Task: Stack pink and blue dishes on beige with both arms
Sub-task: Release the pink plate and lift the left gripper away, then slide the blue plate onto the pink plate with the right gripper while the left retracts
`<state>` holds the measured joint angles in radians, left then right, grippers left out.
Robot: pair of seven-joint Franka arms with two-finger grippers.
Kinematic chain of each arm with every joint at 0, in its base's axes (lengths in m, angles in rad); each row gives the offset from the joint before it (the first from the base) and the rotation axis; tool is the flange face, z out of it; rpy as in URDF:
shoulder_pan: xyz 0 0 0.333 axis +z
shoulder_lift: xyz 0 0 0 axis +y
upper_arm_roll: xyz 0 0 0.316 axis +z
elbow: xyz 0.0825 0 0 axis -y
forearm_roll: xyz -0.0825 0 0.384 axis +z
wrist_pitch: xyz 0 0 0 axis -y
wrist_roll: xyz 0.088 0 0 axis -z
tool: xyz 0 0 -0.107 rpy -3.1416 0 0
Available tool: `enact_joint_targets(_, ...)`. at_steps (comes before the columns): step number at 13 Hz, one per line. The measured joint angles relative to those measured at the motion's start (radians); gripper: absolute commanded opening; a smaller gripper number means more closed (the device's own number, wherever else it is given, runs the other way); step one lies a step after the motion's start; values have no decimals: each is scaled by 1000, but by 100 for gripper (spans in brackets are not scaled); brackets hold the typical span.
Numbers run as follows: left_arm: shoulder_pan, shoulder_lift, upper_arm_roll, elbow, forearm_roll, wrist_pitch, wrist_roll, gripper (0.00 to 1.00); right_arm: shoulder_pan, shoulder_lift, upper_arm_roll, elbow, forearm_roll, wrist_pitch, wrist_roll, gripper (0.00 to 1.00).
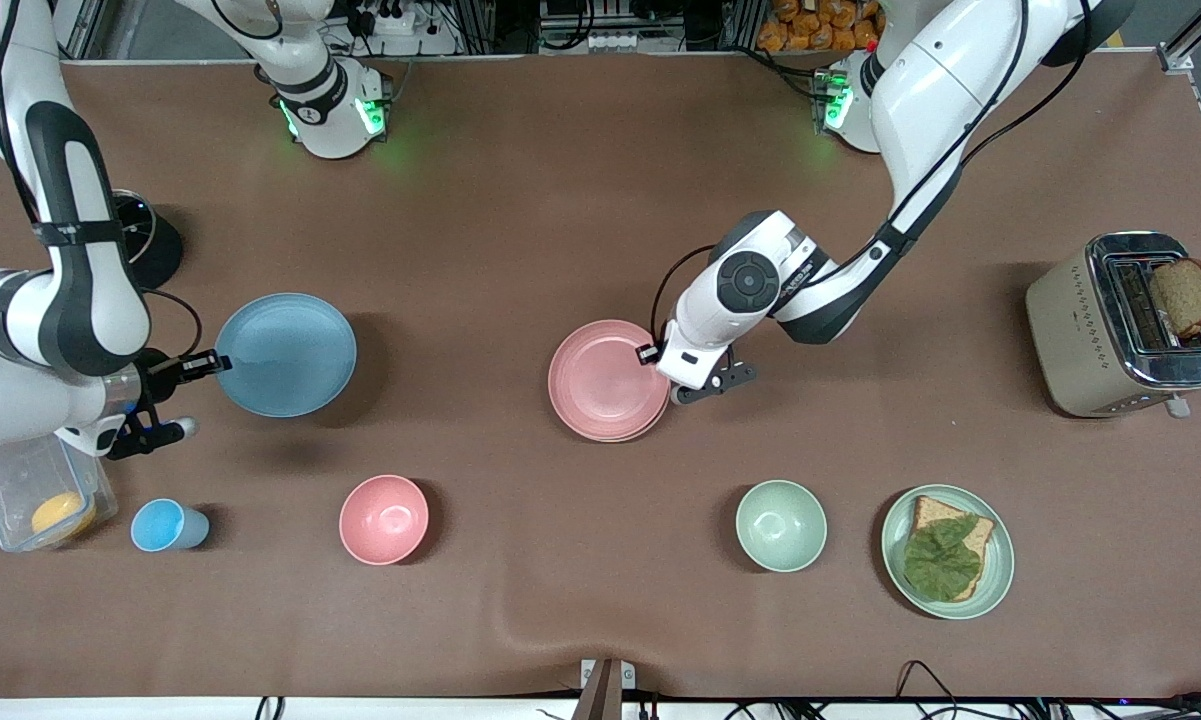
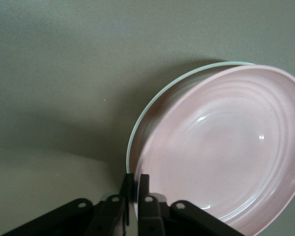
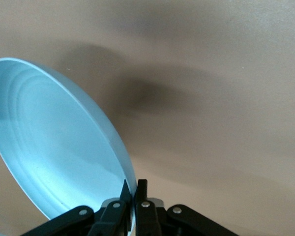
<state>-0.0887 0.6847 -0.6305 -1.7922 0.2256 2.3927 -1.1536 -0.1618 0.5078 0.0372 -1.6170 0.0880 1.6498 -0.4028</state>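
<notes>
Jaws of the left gripper (image 1: 657,352) pinch the rim of the pink plate (image 1: 606,378), which sits on the beige plate (image 2: 152,105) at mid-table. Right gripper (image 1: 212,363) clamps the blue plate (image 1: 288,353) rim, lifted over the table (image 1: 520,200).

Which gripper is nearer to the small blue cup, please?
The right. The right gripper is shut on the blue plate's rim, above the table close by the blue cup. The left gripper grips the pink plate mid-table, much farther away.

No readable text, labels or numbers.
</notes>
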Motion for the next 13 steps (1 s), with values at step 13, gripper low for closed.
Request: enact_joint_targets(13,250,-396,4,64,7,-232,244,100,215,7,11,44,183,-57,384,0)
